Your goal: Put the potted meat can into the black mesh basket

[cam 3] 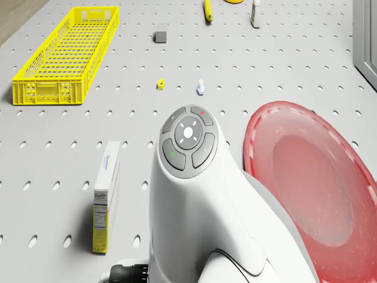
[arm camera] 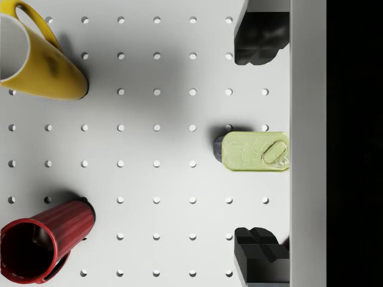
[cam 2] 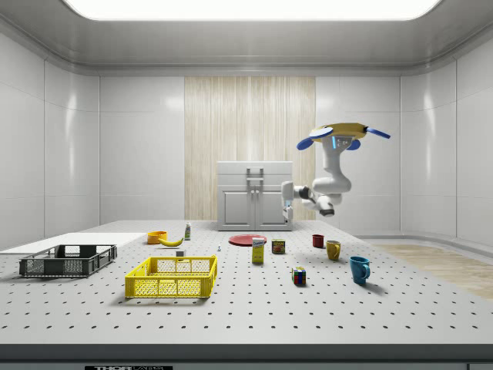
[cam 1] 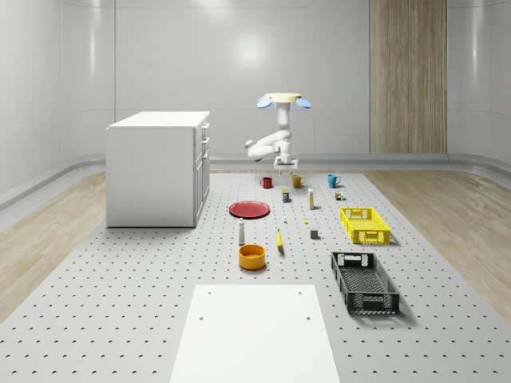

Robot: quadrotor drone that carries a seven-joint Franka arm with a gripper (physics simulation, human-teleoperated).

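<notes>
I had the drone [cam 1: 283, 99] hovering over the far end of the table [cam 1: 120, 319], gripper [arm camera: 261, 143] spread wide and empty above the upright meat can [arm camera: 255, 152]. Reach step; next I needed to descend, clamp it, then carry it to the black basket [cam 1: 364, 281], well apart.

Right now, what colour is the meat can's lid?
Pale yellow-green, with a pull tab; the can is clearest in the wrist view.

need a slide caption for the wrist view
Open end effector poised above the potted meat can, with a yellow mug and red mug nearby.
</notes>
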